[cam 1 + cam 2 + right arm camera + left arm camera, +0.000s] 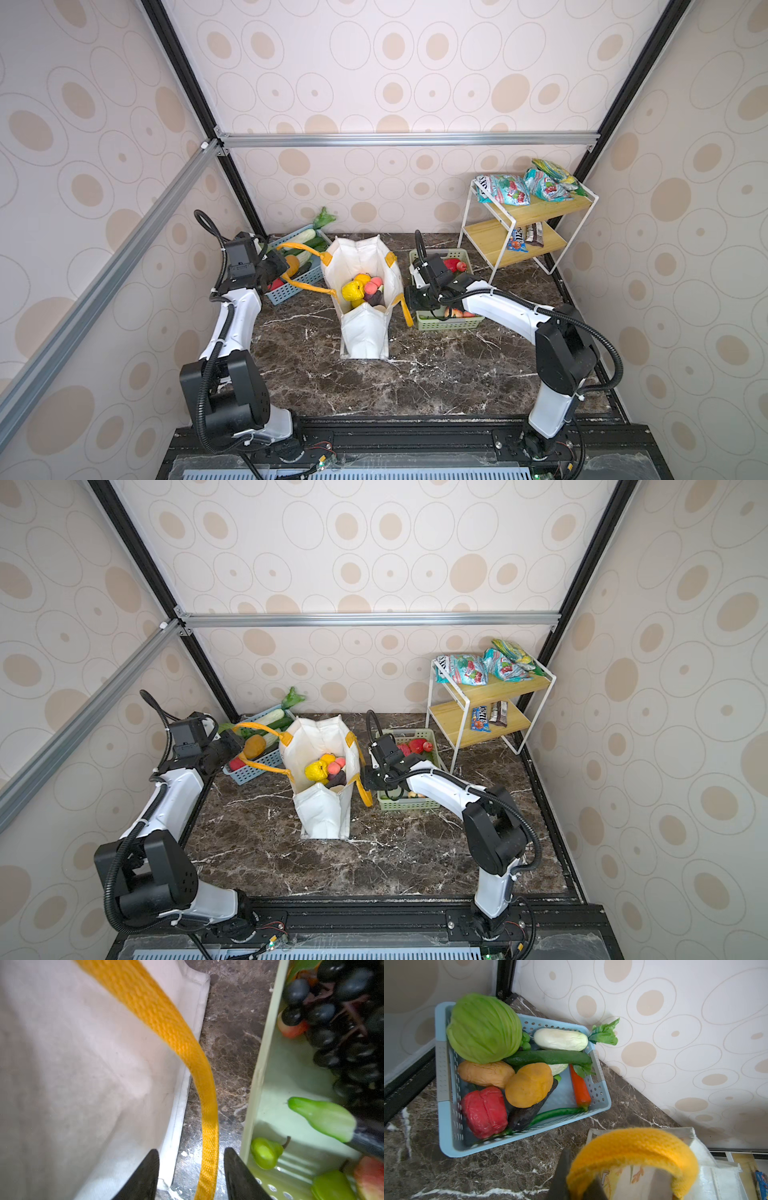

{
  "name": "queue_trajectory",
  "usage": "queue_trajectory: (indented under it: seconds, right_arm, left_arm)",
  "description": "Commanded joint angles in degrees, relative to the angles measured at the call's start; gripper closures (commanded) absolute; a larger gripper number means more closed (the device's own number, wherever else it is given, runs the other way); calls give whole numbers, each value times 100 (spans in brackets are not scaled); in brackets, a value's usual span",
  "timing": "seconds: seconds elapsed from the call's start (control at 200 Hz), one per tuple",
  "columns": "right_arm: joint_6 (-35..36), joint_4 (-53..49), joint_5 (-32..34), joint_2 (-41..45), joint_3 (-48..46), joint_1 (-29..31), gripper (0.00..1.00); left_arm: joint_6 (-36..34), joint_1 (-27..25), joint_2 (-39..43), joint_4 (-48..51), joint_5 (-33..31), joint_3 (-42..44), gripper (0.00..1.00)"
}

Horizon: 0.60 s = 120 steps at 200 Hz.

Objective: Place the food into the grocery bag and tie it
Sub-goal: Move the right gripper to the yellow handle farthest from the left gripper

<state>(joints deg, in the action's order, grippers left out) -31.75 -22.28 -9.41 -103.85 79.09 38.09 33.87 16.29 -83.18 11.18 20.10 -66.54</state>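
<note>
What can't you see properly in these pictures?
Deep in the grocery bag: the food on top hides whatever lies below, in both top views.
The green basket: the right arm covers much of it in both top views.
The left fingers: in the left wrist view the yellow handle and the picture's edge hide most of them.
The candy bars on the shelf: too small to read.

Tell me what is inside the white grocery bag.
The grocery bag stands open. On top lie a yellow fruit, an orange, a pink peach-like fruit and a dark purple piece. Whatever lies beneath them, and the bag's floor, is covered.
</note>
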Motion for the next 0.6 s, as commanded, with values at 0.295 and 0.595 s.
queue_trajectory:
  seconds: [0.295,0.595]
  right_arm:
    - [-345,95,-111,-650,504,363,44]
    - [-723,566,50,-948,368,388,43]
  left_arm:
    - [198,208,127,-354,-163,-190,98]
    - [179,212,13,-405,-133,-263,98]
